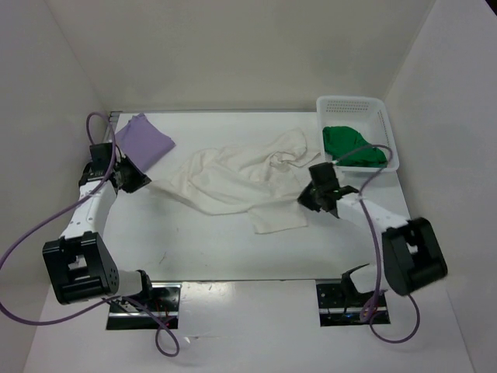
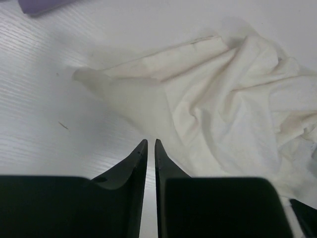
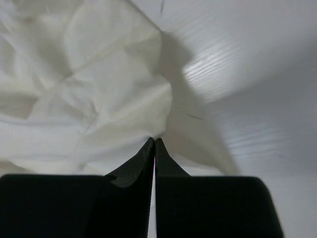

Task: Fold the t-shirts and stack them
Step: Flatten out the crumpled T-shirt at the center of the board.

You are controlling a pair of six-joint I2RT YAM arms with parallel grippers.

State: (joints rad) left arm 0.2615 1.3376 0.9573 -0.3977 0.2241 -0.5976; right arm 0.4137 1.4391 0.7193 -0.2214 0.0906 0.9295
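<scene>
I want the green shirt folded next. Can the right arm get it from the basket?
Probably yes. The green shirt lies uncovered in the open-topped basket, just beyond the right gripper. But that gripper seems shut on the white shirt, so it would need to let go first.

Lit evenly from overhead in the top view; bright, near washed-out on the table [image 1: 202, 249] and walls [image 1: 233, 47]. Found only soft, short shadows beneath the left arm [image 1: 93, 210] and right arm [image 1: 369, 214]. Left wrist view: sharp ahead of the jaws, faint shading under folds of the white t-shirt [image 2: 223, 109]; fingers [image 2: 131, 173] rendered near-black, without surface detail, edges slightly soft. Right wrist view: recorded a broad grey shadow ahead and right of the jaws, a bright glare patch within it showing the table's fine ribbing, and mild blur with low contrast on cloth to the left
</scene>
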